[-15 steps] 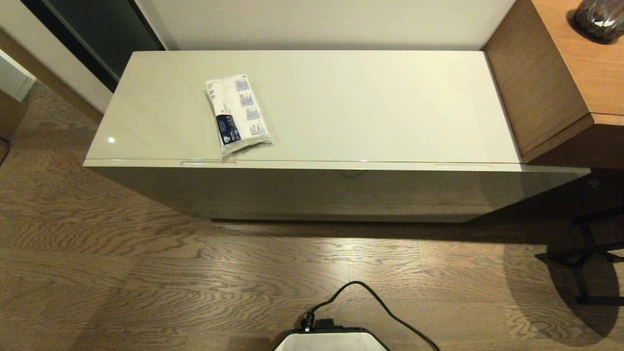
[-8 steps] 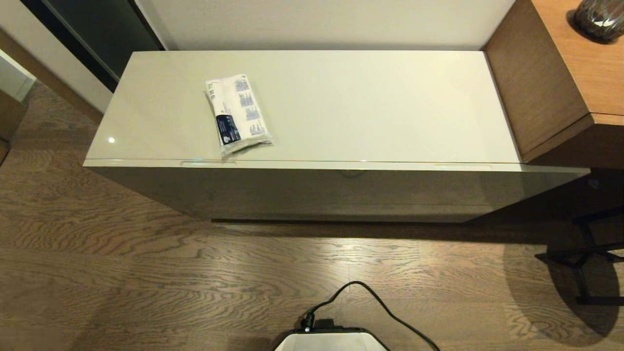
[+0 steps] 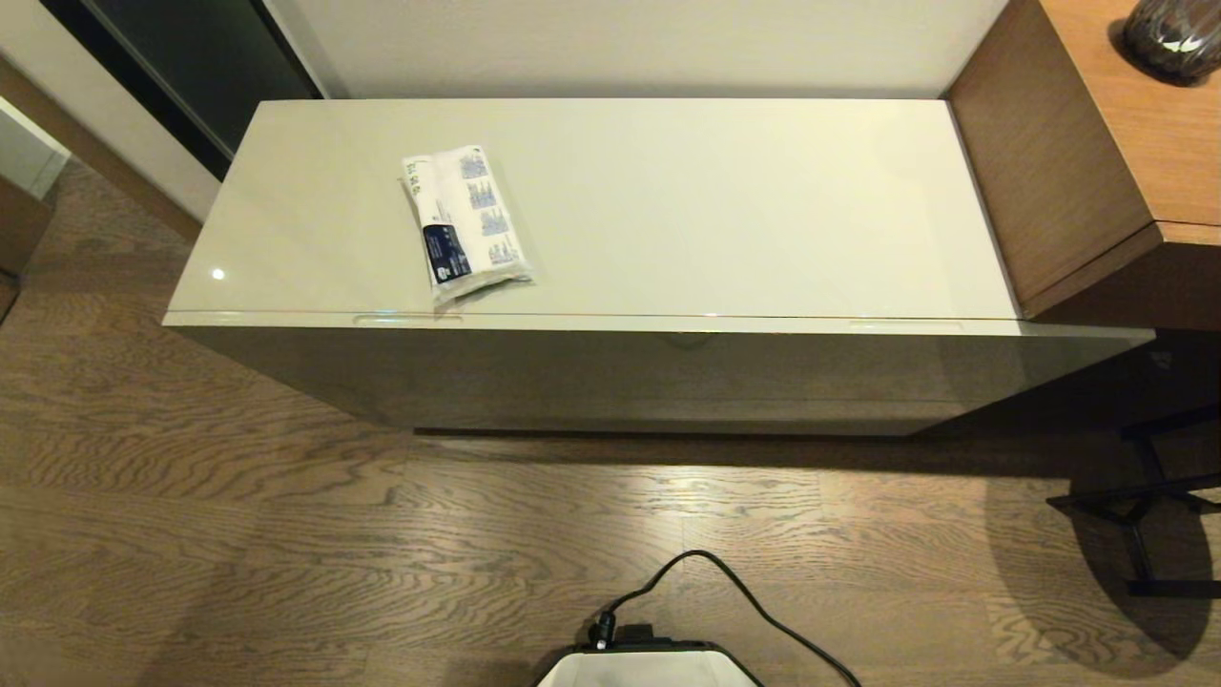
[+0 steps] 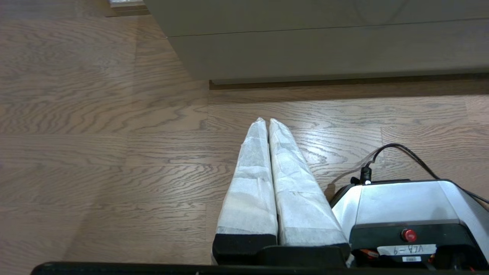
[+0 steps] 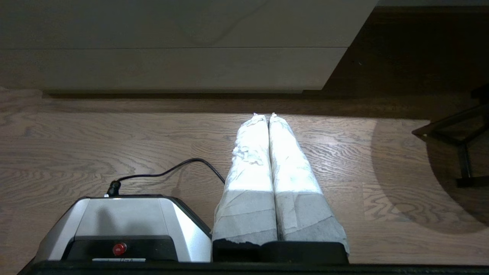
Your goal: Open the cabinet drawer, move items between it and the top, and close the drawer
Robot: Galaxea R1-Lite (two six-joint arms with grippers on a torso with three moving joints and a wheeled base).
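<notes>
While the cabinet drawer (image 3: 658, 377) sits closed ahead of both sets of pressed-together fingers, the left gripper (image 4: 266, 121) and right gripper (image 5: 264, 115) hang over the floor; the white packet (image 3: 465, 224) lies on the top (image 3: 744, 210).

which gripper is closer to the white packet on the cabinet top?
Left, clearly. The left gripper hangs low over the floor, on the white packet's side; the right gripper hangs equally low toward the cabinet's far end. Both jaws shut.

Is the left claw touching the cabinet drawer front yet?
Apart. The left wrist view shows the left claw, shut and empty, low over the floor, with bare floorboards between its tips and the cabinet drawer.
</notes>
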